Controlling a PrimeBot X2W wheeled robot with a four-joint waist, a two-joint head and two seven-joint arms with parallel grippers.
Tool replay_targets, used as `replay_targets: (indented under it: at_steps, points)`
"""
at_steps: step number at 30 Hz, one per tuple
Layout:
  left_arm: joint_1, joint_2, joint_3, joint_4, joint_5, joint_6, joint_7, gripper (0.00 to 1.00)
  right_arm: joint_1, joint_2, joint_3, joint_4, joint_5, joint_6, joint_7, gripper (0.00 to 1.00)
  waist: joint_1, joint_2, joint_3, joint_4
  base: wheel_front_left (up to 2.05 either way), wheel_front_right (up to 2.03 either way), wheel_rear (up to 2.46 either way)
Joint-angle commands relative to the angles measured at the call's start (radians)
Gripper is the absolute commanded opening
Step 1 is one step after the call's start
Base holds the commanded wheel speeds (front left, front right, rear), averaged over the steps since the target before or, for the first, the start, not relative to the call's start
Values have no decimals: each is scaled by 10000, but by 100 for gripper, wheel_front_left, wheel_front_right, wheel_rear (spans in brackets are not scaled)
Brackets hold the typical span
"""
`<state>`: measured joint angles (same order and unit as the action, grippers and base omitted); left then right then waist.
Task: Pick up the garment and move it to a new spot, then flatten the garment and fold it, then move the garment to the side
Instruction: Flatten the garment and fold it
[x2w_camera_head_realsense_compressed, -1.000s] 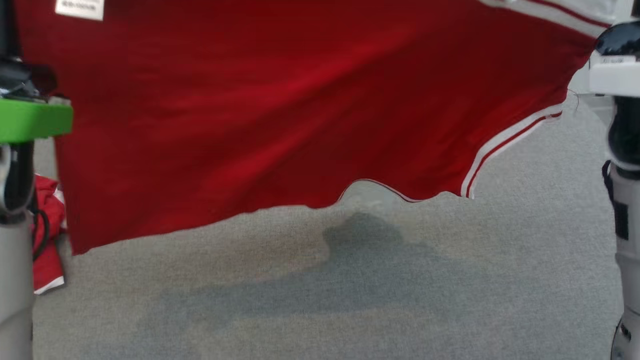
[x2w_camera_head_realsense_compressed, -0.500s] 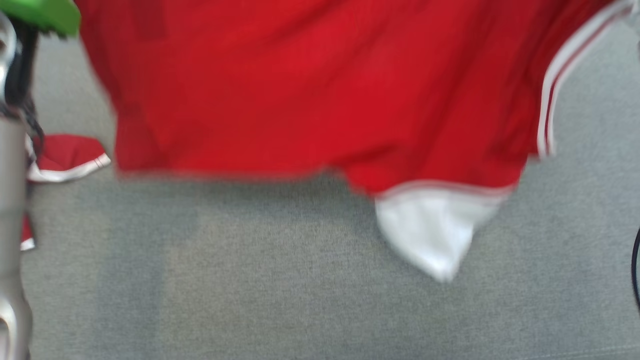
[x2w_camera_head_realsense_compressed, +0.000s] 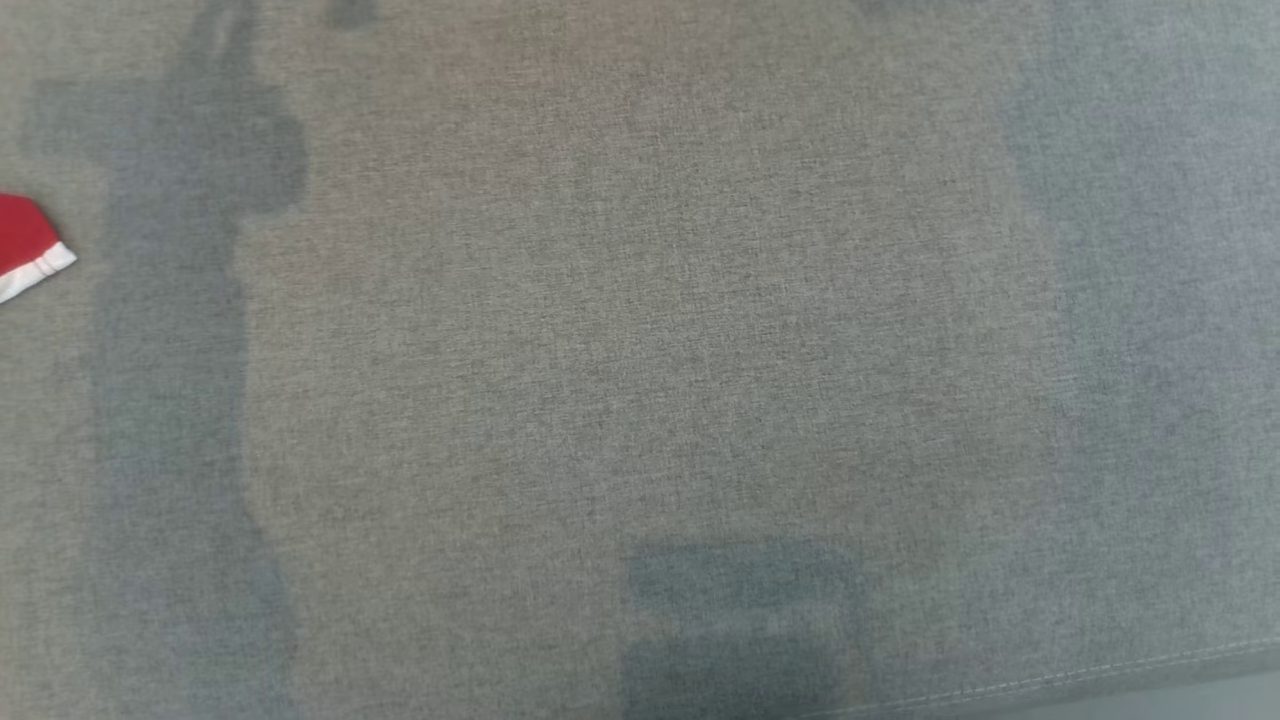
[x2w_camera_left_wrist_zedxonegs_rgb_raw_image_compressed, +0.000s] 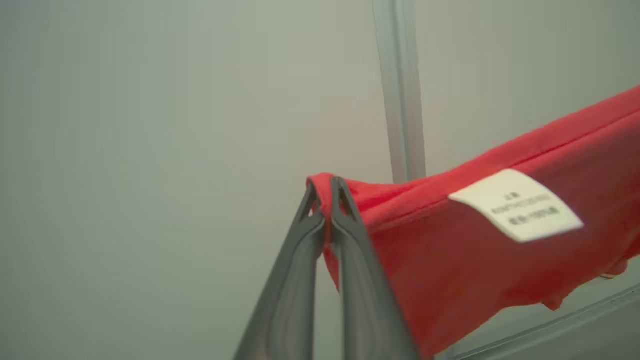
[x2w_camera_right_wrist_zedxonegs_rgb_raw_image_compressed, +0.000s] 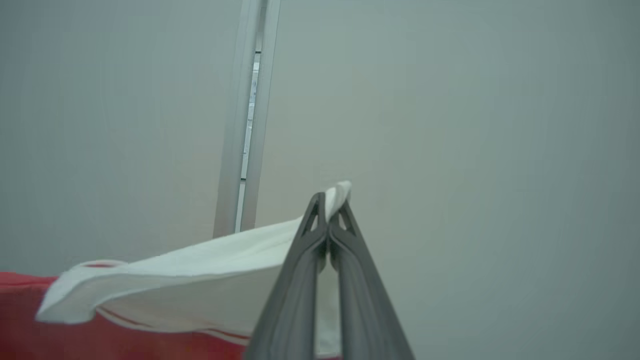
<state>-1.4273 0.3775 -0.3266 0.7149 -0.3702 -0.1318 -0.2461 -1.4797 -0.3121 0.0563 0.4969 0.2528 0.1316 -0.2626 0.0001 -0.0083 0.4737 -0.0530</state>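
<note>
1. Head view: compared with a second back, the whole picture has been swung, so it's a camera shift and the held garment being moved too. Where the red garment (x2w_camera_left_wrist_zedxonegs_rgb_raw_image_compressed: 450, 260) was stretched across the top, a grey woven surface (x2w_camera_head_realsense_compressed: 640, 330) is seen now.
2. Same view: blocky shadows (x2w_camera_head_realsense_compressed: 170, 300) are cast down the left, at bottom centre and along the right, and a stitched seam (x2w_camera_head_realsense_compressed: 1100, 668) is seen at the lower right. A red scrap with white trim (x2w_camera_head_realsense_compressed: 25, 245) is lying at the left edge. It doesn't belong to the held garment.
3. Left wrist view: the left gripper (x2w_camera_left_wrist_zedxonegs_rgb_raw_image_compressed: 325, 187) is pinched shut on a red folded edge of the garment, which is held up in the air against a pale wall (x2w_camera_left_wrist_zedxonegs_rgb_raw_image_compressed: 150, 125). The cloth is stretched off to the right with a white care label (x2w_camera_left_wrist_zedxonegs_rgb_raw_image_compressed: 515, 205) on it, and an upright strip (x2w_camera_left_wrist_zedxonegs_rgb_raw_image_compressed: 400, 90) is seen behind.
4. Right wrist view: the right gripper (x2w_camera_right_wrist_zedxonegs_rgb_raw_image_compressed: 330, 200) is clamped shut on the tip of the garment's white panel (x2w_camera_right_wrist_zedxonegs_rgb_raw_image_compressed: 200, 265). The cloth is trailed to the lower left, where red is seen below the striped trim. An upright frame (x2w_camera_right_wrist_zedxonegs_rgb_raw_image_compressed: 250, 110) is seen behind.
5. Pose, both wrist views: the fingers are raised from the bottom edge to mid-view, tips together.
</note>
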Motion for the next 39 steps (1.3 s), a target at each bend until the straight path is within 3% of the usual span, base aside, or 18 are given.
replay_targets:
  at_steps: [1, 5, 6, 10, 16, 24, 28, 32, 39]
  points:
    - [480, 101, 1, 220, -144, 23, -70, 0, 594, -132, 161, -146, 220, -17, -20, 0, -1, 83, 356, -336, 0, 0, 0]
    - [2037, 5, 320, 865, -691, 26, -199, 0, 2870, -258, 132, -1149, 1196, -19, -26, 0, -1, 83, 464, -467, 0, 0, 0]
    - [3117, -109, 459, 766, -710, 26, -194, 0, 4305, -235, 220, -1612, 1550, -19, -27, 0, -1, 83, 451, -515, 0, 0, 0]
    - [5361, -559, 786, 286, -514, 57, -192, 0, 6831, -71, -252, -2476, 2111, -19, -36, 0, -1, 83, 245, -472, 0, 0, 0]
    - [8128, -1611, 1792, -173, -233, 66, -173, 0, 10032, 363, -431, -2588, 2342, -19, -35, 0, -1, 83, -699, -347, 0, 0, 0]
    - [11089, -2617, 3121, -625, 379, 45, -168, 0, 12727, 769, -562, -1821, 1808, -21, -36, 0, -1, 83, -2533, -349, 0, 0, 0]
    - [12296, -2956, 3169, -738, 797, 35, -167, 0, 13880, 771, -584, -1338, 1395, -21, -35, 0, -1, 83, -3507, -293, 0, 0, 0]
    - [13423, -3135, 3624, -1046, 796, 34, -172, 0, 14876, 908, -861, -985, 1211, -25, -32, 0, -1, 83, -4319, -221, 0, 0, 0]
    - [15036, -3213, 3489, -1388, 782, 31, -180, 0, 16170, 1126, -1023, -725, 1064, -27, -31, 0, -1, 83, -4945, 18, 0, 0, 0]
